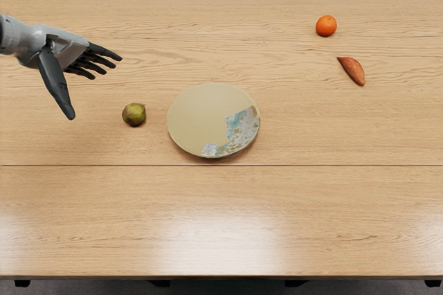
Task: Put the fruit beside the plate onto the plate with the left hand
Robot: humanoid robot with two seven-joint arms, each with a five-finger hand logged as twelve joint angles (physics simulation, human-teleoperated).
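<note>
Left hand (69, 58): being held over the table's (221, 219) upper-left part, fingers spread wide, nothing being grasped (thumb pointing toward the near edge).
Fruit (133, 114): being shown resting on the table, just left of the plate, touching neither plate nor hand.
Plate (197, 115): being shown at centre, tan, with a patterned patch at lower right.
Orange (326, 25): being shown at upper right, well apart from the plate.
Sweet potato (351, 70): being shown lying near the orange.
</note>
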